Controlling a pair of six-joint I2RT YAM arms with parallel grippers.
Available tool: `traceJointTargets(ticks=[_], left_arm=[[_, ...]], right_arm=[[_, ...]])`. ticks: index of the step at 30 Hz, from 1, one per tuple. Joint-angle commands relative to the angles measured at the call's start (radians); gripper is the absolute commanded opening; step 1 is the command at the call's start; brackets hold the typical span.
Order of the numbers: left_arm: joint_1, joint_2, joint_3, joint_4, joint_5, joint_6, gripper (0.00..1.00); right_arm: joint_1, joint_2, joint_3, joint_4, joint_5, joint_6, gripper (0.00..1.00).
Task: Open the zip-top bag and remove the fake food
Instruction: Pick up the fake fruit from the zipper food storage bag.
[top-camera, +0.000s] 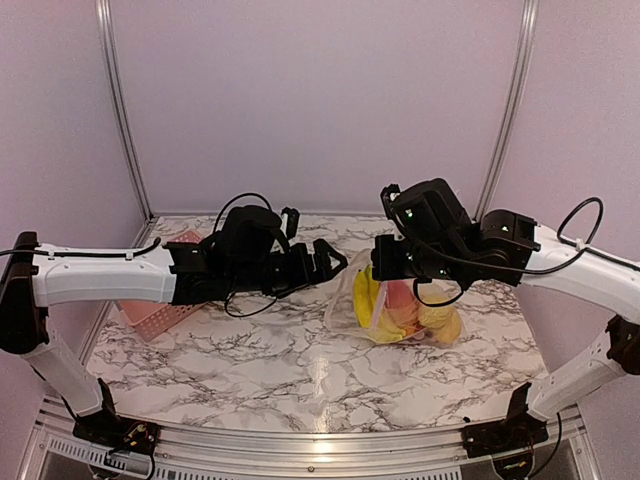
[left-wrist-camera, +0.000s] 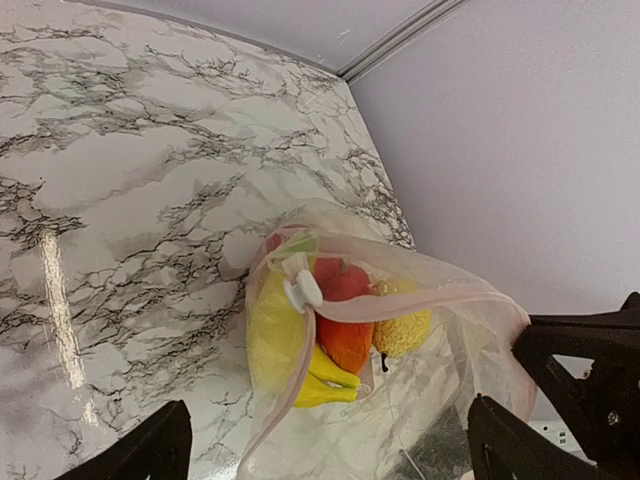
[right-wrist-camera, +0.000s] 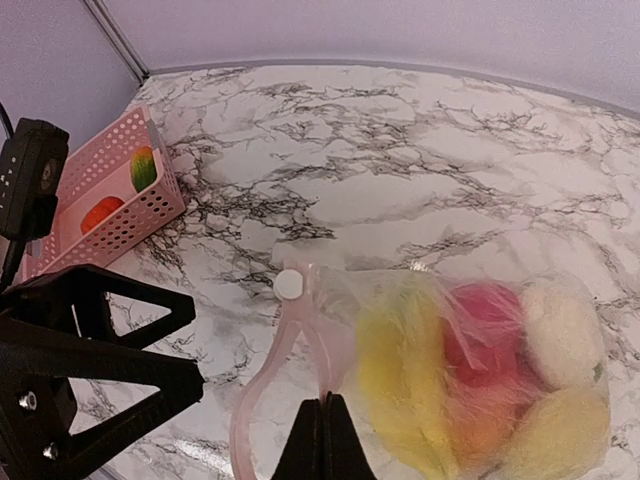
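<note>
The zip-top bag (top-camera: 347, 300) is clear with a pink zip edge and a white slider (right-wrist-camera: 289, 284). It holds the fake food (top-camera: 400, 312): yellow bananas, a red-pink piece, an orange piece and a lemon. My right gripper (top-camera: 378, 268) is shut on one strip of the bag's pink zip edge (right-wrist-camera: 323, 440), away from the slider. My left gripper (top-camera: 335, 262) is open and empty, just left of the bag. In the left wrist view the bag (left-wrist-camera: 440, 400) and food (left-wrist-camera: 340, 330) lie between its spread fingers (left-wrist-camera: 150, 450).
A pink slatted basket (top-camera: 160, 318) stands at the left, partly under my left arm. In the right wrist view the basket (right-wrist-camera: 120, 215) holds a green piece and an orange piece. Walls close the table's back and sides.
</note>
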Motion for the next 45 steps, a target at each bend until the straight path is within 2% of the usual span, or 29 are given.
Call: traceJointTargets(ticks=[1,15,34,40,45], left_arm=[[-0.032,0.057,0.07,0.026,0.019,0.013,0.99],[-0.079,0.211,0.114,0.109,0.098,-0.036,0.95],[-0.09,0.414,0.277,0.098,0.186,-0.066,0.91],[-0.097,0.351,0.28,0.064,0.198,-0.061,0.91],[-0.098,0.245,0.208,0.013,0.12,-0.043,0.92]], right_arm=[[0.005,0.007,0.043,0.005,0.01,0.002,0.0],[0.005,-0.007,0.044,0.01,0.02,0.02,0.0],[0.005,0.008,0.037,0.033,-0.025,0.017,0.0],[0.005,0.012,0.029,0.029,-0.026,0.017,0.0],[0.006,0.019,0.025,0.035,-0.021,0.015,0.0]])
